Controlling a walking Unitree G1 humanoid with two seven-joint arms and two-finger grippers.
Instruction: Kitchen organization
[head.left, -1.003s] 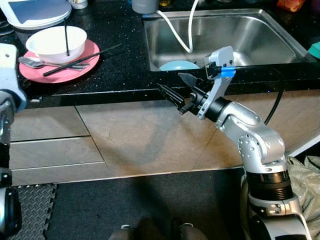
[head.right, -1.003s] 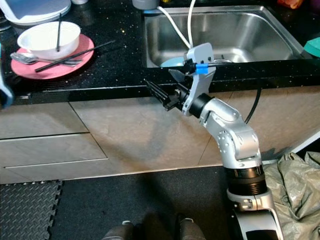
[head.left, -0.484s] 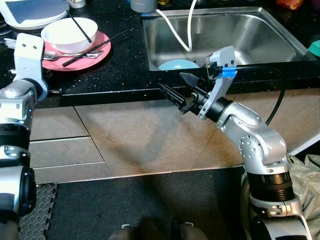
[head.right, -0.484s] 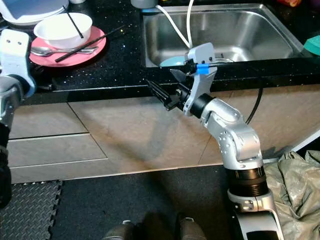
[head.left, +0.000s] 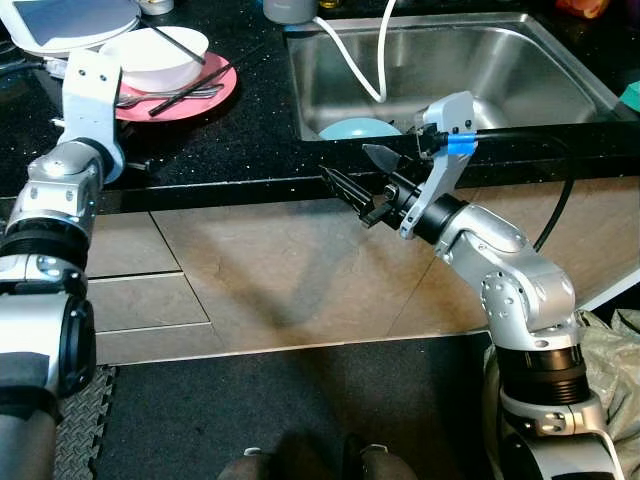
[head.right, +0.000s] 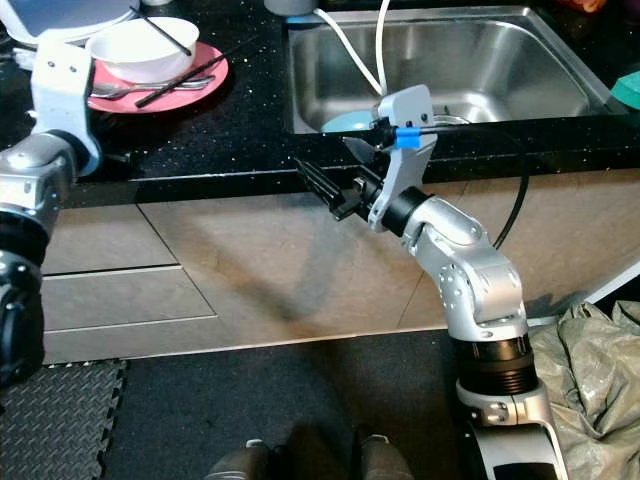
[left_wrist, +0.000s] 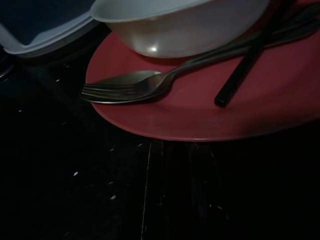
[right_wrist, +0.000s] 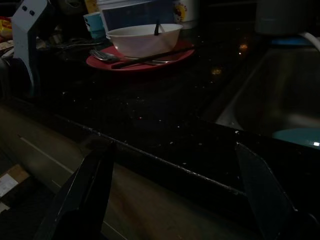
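Since a second ago the robot's left arm has risen and reached forward over the black speckled stone countertop (head.left: 240, 130), its white wrist housing now just short of the round red plate (head.left: 215, 92), while the plate and its bowl have slid sideways. The left gripper (left_wrist: 177, 165) hovers low over the counter at the plate's near rim; its fingers are too dark in the wrist view to tell whether they are apart or together.

The red plate sits at about 11 o'clock in the head view, well apart from the sink. On it stands a white ceramic bowl (head.left: 155, 55) with one black chopstick (head.right: 168, 34) leaning inside. A silver metal fork (left_wrist: 135, 87) lies on the plate beside the bowl, tines toward the rim, and a second black chopstick (left_wrist: 250, 62) lies across the plate next to it. A white lidded container (head.left: 70, 20) rests just beyond the plate at 11 o'clock.

The right gripper (head.left: 362, 185) is held at the counter's front edge near centre, below the stainless steel sink (head.left: 500, 70), its two black fingers spread wide with nothing between them. A light blue plate (head.left: 358, 129) lies in the sink's near left corner, and a white hose (head.left: 365, 60) curves down into the basin at 12 o'clock.
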